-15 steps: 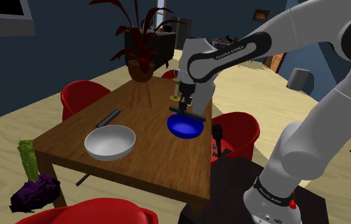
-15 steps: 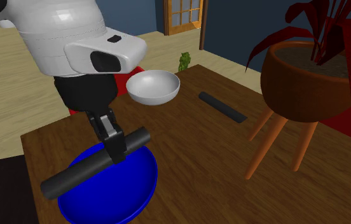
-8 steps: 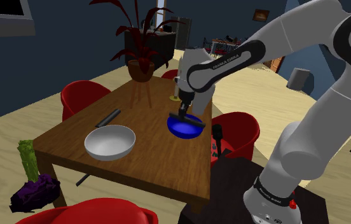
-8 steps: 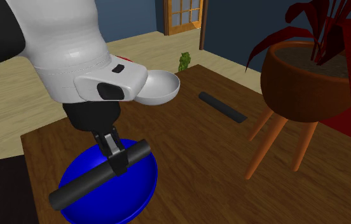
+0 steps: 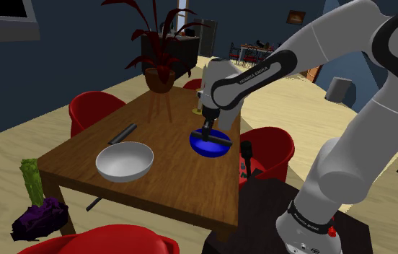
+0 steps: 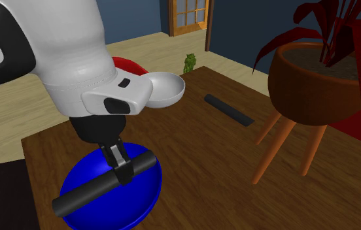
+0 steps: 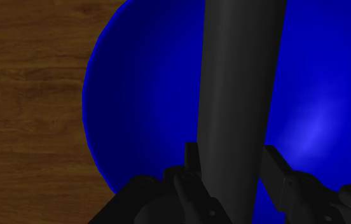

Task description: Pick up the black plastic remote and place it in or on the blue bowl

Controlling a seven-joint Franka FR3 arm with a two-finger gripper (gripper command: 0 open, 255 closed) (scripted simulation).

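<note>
Dark remote [image 6: 87, 196] clamped between gripper [image 6: 121, 167] fingers, low over blue bowl [image 6: 140, 199].
Long axis level, crossing the bowl; bowl near table [image 6: 199, 163] edge.

The shoulder view is dim: dark blue walls, a brighter pale floor. Light seems to fall from above, leaving a soft glare patch inside the blue bowl [image 7: 314, 127]. The black remote [image 7: 241, 83] shows soft, rounded shading. The wooden table [image 6: 205, 150] is evenly lit. Edges are crisp.
</note>
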